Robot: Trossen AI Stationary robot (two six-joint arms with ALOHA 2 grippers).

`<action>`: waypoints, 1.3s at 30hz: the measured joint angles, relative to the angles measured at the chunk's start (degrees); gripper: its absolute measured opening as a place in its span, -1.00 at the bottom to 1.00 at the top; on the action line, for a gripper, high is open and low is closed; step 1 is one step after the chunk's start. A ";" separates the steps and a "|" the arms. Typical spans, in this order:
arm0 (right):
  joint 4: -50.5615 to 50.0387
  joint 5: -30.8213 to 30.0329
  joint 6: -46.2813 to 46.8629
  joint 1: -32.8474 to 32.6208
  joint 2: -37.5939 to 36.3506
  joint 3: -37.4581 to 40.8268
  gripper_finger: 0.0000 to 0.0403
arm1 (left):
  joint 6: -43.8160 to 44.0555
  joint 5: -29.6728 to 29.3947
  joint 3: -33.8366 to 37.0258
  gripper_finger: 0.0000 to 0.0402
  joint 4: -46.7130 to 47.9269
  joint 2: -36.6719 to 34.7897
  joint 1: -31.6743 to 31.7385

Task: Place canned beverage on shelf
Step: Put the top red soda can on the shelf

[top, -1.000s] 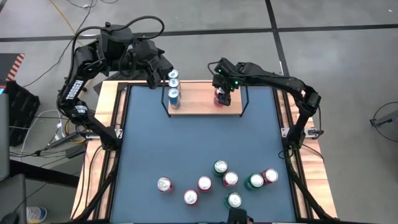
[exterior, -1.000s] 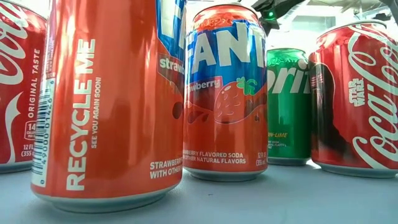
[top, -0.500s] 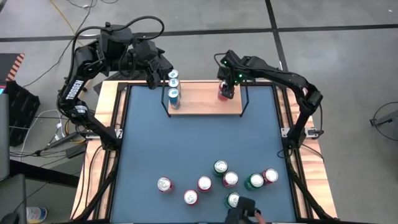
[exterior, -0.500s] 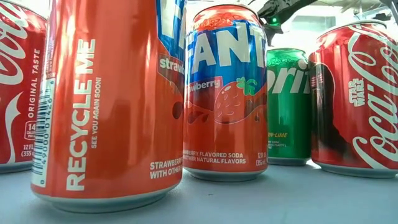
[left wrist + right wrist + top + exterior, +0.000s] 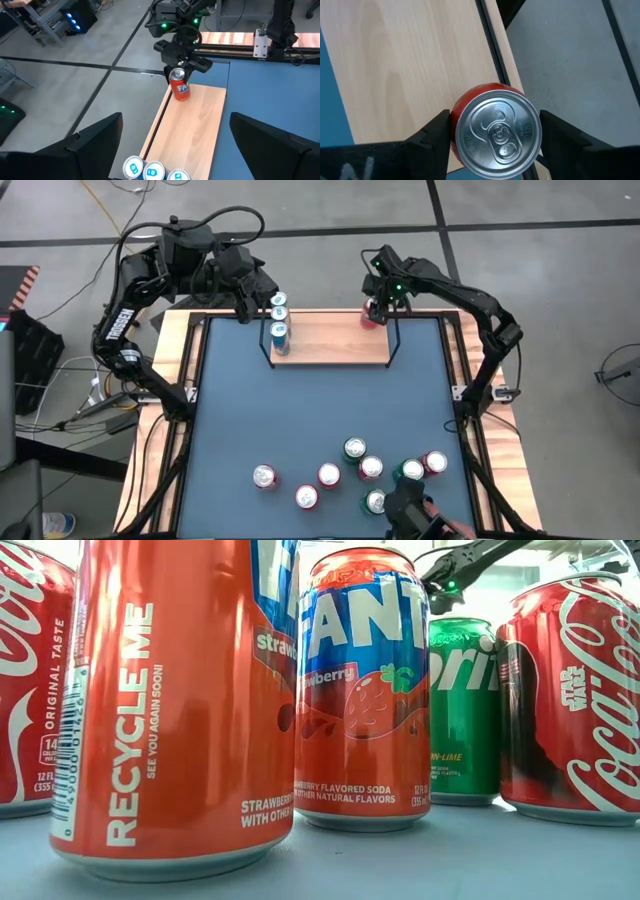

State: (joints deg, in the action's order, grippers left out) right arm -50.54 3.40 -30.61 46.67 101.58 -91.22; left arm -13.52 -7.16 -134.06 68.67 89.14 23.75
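The shelf (image 5: 330, 340) is a light-wood board with black wire ends, standing at the table's far edge. Three blue-topped cans (image 5: 279, 315) stand at its left end. My right gripper (image 5: 376, 306) is shut on an orange canned beverage (image 5: 179, 86) at the board's far right corner. The can's silver top (image 5: 496, 134) shows between the fingers. My left gripper (image 5: 175, 150) hangs open behind the shelf's left end, above the blue cans, touching nothing. My right gripper pinches the orange can between its two fingers by the upper side wall (image 5: 454, 125), just below the rim. The fingers (image 5: 431, 134) come from above, slanting down. The can stands nearly upright over the board's far edge. Whether its base rests on the board, I cannot tell.
Several red and green cans (image 5: 362, 468) stand grouped near the table's near edge, and they fill the low view (image 5: 362, 690). A person's dark-gloved hand (image 5: 408, 508) reaches in among them. The blue table top (image 5: 320, 410) between shelf and cans is bare.
My right gripper has gone along the shelf toward the table's far right corner. The orange can has gone with it from the board's right part to its far right corner. A person's hand has come in at the near edge among the cans.
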 joint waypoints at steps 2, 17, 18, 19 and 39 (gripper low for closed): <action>-0.01 0.22 -1.10 0.36 0.00 0.00 0.16 | -0.01 -0.58 0.00 0.76 0.01 0.00 0.02; -0.59 1.01 -6.08 0.79 0.00 0.00 0.25 | 0.00 -1.16 0.00 0.76 -0.01 0.00 0.02; -0.74 1.03 -6.08 0.79 0.00 0.00 0.25 | 0.04 -1.18 0.00 0.76 0.00 0.00 0.02; -0.95 1.03 -6.08 0.79 0.00 0.00 0.26 | 0.05 -1.18 0.00 0.76 0.01 0.00 0.02; -1.73 1.11 -5.93 1.86 0.00 0.00 0.33 | 0.22 -1.21 0.02 0.76 0.22 0.00 0.02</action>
State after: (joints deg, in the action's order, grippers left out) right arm -52.27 4.51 -36.53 48.53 101.58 -91.22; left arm -13.30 -8.37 -134.04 68.90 89.14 23.77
